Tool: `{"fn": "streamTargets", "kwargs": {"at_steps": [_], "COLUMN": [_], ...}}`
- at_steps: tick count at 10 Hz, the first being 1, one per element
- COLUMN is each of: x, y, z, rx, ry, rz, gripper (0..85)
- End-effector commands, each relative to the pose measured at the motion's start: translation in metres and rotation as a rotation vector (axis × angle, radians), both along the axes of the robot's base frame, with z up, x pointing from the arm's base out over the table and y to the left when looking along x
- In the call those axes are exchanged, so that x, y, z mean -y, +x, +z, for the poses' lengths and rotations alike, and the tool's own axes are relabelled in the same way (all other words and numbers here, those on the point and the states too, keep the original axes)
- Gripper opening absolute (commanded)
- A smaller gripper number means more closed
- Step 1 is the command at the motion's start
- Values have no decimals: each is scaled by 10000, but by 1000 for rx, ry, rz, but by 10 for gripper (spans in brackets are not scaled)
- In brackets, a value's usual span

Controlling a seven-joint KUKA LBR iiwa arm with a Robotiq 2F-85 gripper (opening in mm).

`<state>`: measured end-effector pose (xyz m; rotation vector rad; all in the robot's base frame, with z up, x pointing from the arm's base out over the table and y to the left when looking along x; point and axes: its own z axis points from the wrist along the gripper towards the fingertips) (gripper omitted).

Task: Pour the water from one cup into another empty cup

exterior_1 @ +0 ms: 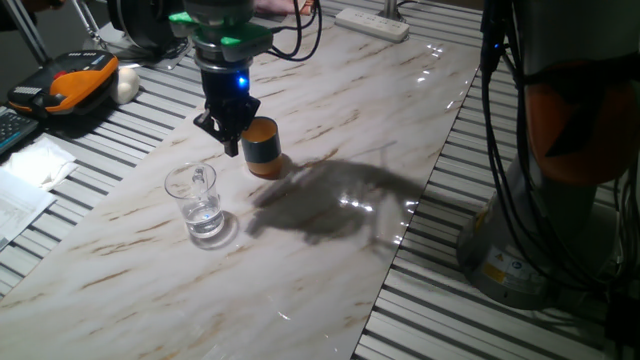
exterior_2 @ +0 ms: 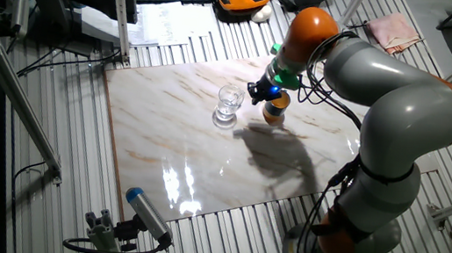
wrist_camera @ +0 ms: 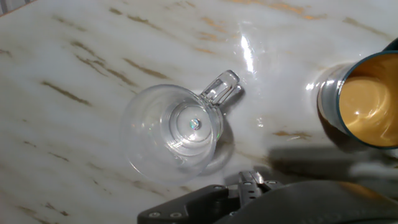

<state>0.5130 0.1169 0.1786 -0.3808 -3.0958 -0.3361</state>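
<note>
The clear glass cup (exterior_1: 200,203) with a side handle stands upright on the marble tabletop (exterior_1: 330,240), and a little water (exterior_1: 206,222) lies in its thick base. The blue-grey cup (exterior_1: 263,147) with an orange inside stands upright behind and to the right of it. My gripper (exterior_1: 231,140) hangs above the table between the two cups, touching neither and holding nothing. Its fingers overlap in the fixed views. From the hand view I look down into the glass cup (wrist_camera: 177,127), whose handle points up and right, and into the orange inside of the blue-grey cup (wrist_camera: 367,99), which holds nothing.
A slatted metal bench surrounds the marble slab. An orange and black handset (exterior_1: 70,85) and papers (exterior_1: 25,180) lie at the left. A white power strip (exterior_1: 372,22) sits at the back. The arm's base and cables (exterior_1: 540,150) stand at the right.
</note>
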Motion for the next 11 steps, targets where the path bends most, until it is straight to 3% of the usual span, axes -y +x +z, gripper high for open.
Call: {"fn": "streamTargets", "kwargs": {"at_steps": [1, 7, 11], "x": [0, 0, -16], "y": [0, 0, 13], "z": [0, 0, 15], "rx": [-4, -26, -23], "ry": [5, 39, 32], "rz": [-8, -95, -101], "gripper": [0, 0, 0]}}
